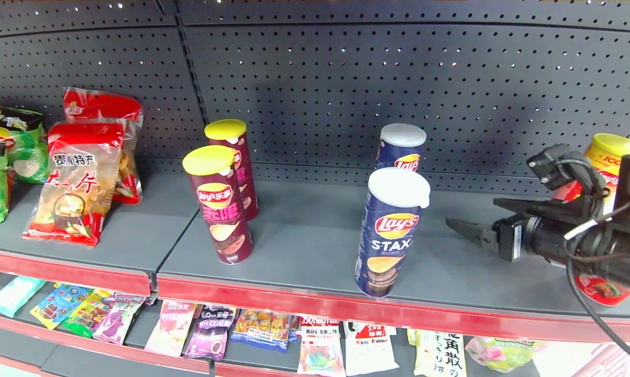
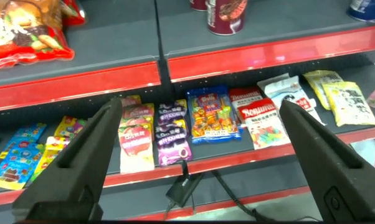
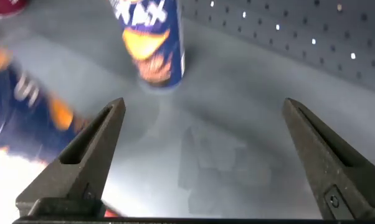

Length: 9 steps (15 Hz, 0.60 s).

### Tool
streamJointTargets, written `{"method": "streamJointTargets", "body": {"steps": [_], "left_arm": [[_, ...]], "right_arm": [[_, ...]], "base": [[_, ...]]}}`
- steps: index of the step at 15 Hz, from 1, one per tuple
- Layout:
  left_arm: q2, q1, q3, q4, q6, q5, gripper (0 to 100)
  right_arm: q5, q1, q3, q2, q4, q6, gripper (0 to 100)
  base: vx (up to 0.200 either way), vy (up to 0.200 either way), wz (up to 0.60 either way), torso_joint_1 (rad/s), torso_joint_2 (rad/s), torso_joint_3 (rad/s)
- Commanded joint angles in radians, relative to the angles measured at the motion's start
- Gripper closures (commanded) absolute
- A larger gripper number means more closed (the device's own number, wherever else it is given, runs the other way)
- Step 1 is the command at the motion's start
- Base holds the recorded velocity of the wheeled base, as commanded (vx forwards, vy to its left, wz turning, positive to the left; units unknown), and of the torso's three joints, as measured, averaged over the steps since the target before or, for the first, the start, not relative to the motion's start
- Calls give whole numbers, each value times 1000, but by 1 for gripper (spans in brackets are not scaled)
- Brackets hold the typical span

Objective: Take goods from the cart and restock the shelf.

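The front blue chip canister [image 1: 390, 235] and the rear blue chip canister [image 1: 401, 147], both white-lidded, stand upright on the grey shelf [image 1: 304, 246], well ahead of the right gripper [image 1: 472, 212]. Its jaws are spread wide with nothing between them, only bare board. Beyond the blue pair stand two maroon canisters [image 1: 218, 204] with yellow lids. A red canister [image 1: 608, 157] stands partly hidden behind that arm. The left gripper [image 2: 200, 104], jaws also wide and empty, faces snack packets [image 2: 213, 115] on the lower tier.

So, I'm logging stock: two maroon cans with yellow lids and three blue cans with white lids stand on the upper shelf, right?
No. The head view shows two, not three: front blue can and rear blue can. The rest holds.
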Motion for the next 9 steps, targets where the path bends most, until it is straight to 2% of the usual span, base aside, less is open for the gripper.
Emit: {"method": "streamJointTargets", "body": {"steps": [1, 4, 7, 9], "left_arm": [[72, 0, -21, -4, -3, -17, 0], [167, 0, -56, -5, -9, -34, 0], [225, 0, -73, -5, -11, -91, 0], [307, 1, -121, -5, -3, -85, 0]], "right_arm": [[4, 5, 133, -159, -1, -1, 0], [17, 10, 270, -341, -1, 0, 0], [17, 2, 357, -485, -1, 7, 0], [-124, -43, 409, -573, 7, -1, 0]], "base": [[0, 0, 0, 0, 0, 0], [0, 0, 0, 0, 0, 0], [0, 0, 0, 0, 0, 0], [0, 0, 0, 0, 0, 0]]}}
